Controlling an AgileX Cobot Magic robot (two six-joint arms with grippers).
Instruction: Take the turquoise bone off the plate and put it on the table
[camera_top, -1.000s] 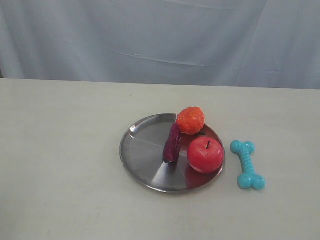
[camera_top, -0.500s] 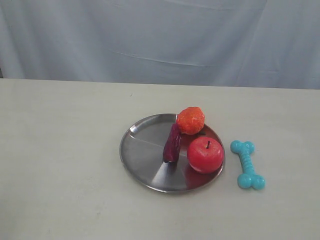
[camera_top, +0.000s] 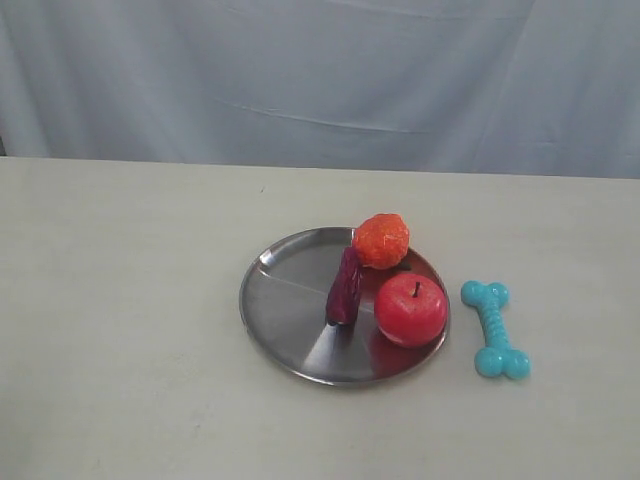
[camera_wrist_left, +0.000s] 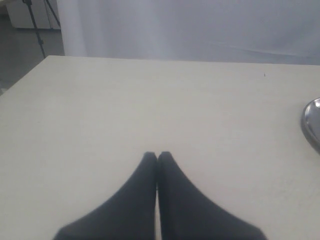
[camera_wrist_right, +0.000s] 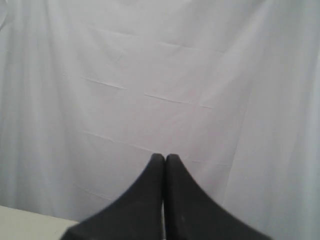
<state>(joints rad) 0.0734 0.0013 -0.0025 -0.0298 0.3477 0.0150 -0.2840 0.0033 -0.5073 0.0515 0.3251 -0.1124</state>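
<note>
The turquoise bone lies flat on the cream table, just right of the steel plate and apart from its rim. Neither arm shows in the exterior view. In the left wrist view my left gripper is shut with nothing in it, over bare table, and the plate's edge shows at the side. My right gripper is shut and empty, facing the white curtain; neither bone nor plate shows in that view.
On the plate sit a red apple, an orange knobbly ball and a dark purple fruit. A white curtain hangs behind the table's far edge. Tripod legs stand past the table's corner.
</note>
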